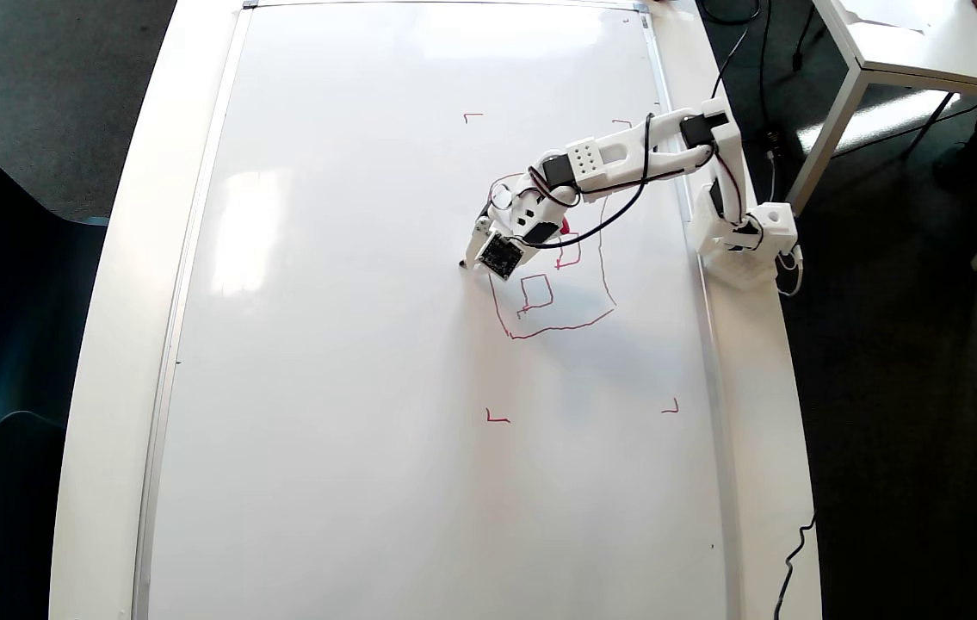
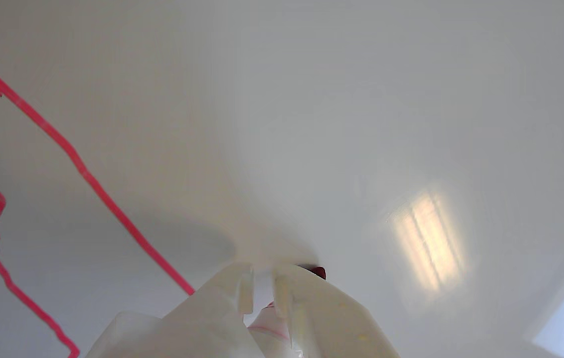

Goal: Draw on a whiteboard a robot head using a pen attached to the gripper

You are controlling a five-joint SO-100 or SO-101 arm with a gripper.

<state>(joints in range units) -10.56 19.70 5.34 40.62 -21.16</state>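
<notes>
Here my gripper (image 2: 262, 283) clenches the pen (image 2: 315, 271), tip touching the whiteboard (image 1: 350, 413) just left of the robot head (image 1: 561, 293), whose red outline runs up the left of the wrist view.

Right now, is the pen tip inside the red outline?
No. In the overhead view the pen tip sits left of the robot head outline.
</notes>
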